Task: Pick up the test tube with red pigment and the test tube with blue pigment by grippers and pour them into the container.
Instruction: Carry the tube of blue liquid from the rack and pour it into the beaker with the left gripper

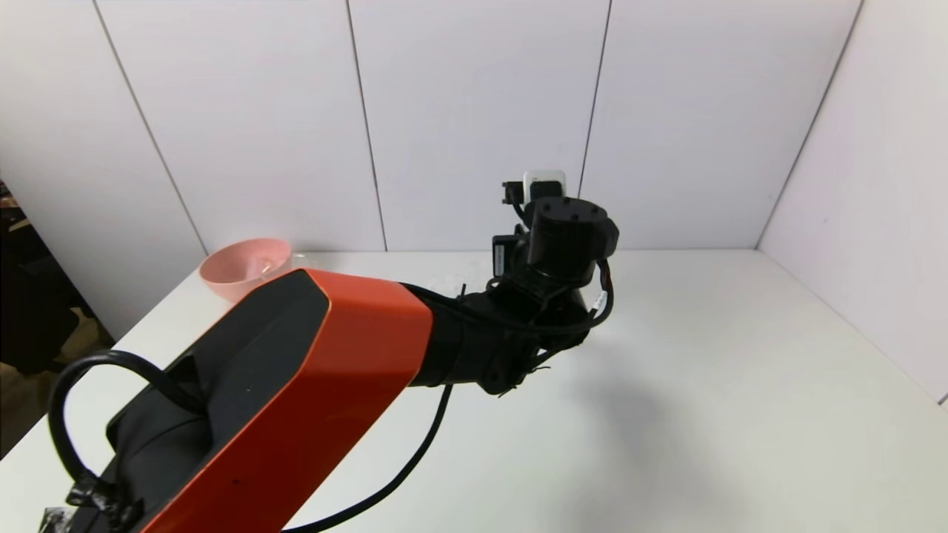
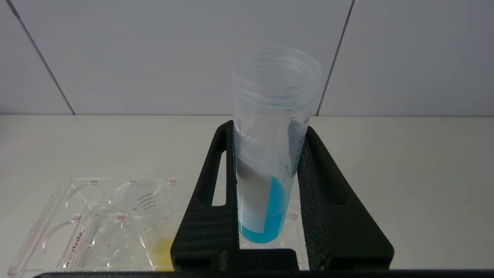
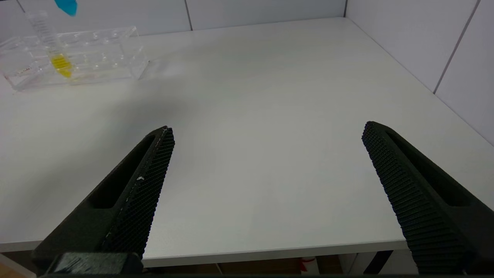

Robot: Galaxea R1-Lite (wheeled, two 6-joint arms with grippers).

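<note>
Blue liquid fills the rounded tip of the blue tube, which the left gripper clamps between its two black fingers, pressed against the tube's sides. The tube stands roughly upright in the grip, open mouth up, lifted above the clear rack. In the rack below sits a yellow tube, just beside the gripper's finger in the left wrist view. The right wrist view shows the same rack at the far side of the white table, with the yellow tube standing in it and the blue tip hanging above it, clear of the rack. The right gripper hovers low near the table's near edge, well apart from the rack, its fingers spread wide and holding nothing. In the head view the orange and black left arm reaches forward over the table and hides the rack and tube; a pink bowl rests at the table's far left corner. The red tube and the container cannot be seen in any view.
</note>
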